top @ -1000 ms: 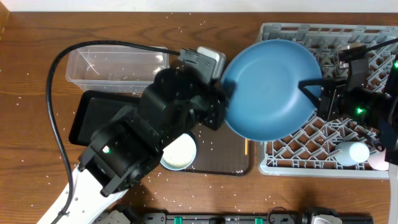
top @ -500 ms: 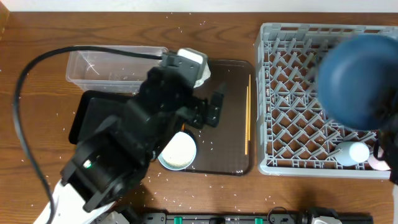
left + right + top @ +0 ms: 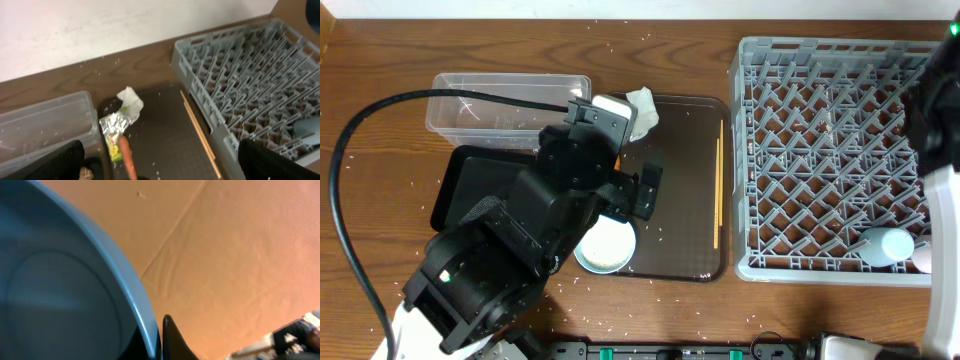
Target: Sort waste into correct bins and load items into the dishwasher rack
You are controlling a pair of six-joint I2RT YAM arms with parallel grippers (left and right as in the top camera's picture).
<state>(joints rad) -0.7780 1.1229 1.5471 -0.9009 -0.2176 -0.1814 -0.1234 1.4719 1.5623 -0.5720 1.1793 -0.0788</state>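
While your left gripper [image 3: 160, 172] hangs wide open and empty over the waste, your right gripper [image 3: 156, 345] is closed on the rim of the large blue bowl [image 3: 60, 280].
Just ahead of the left jaws lie a slim orange carrot [image 3: 127, 157], a crinkled, foil-edged green-yellow wrapper [image 3: 114, 131] and a crumpled white tissue [image 3: 131, 100], all on the textured dark brown tray [image 3: 165, 125]. Thin wooden chopsticks [image 3: 200, 132] lie to their right with the grey peg-lattice dishwasher rack [image 3: 240, 65] beyond, and the clear plastic tub [image 3: 45, 125] is to their left.
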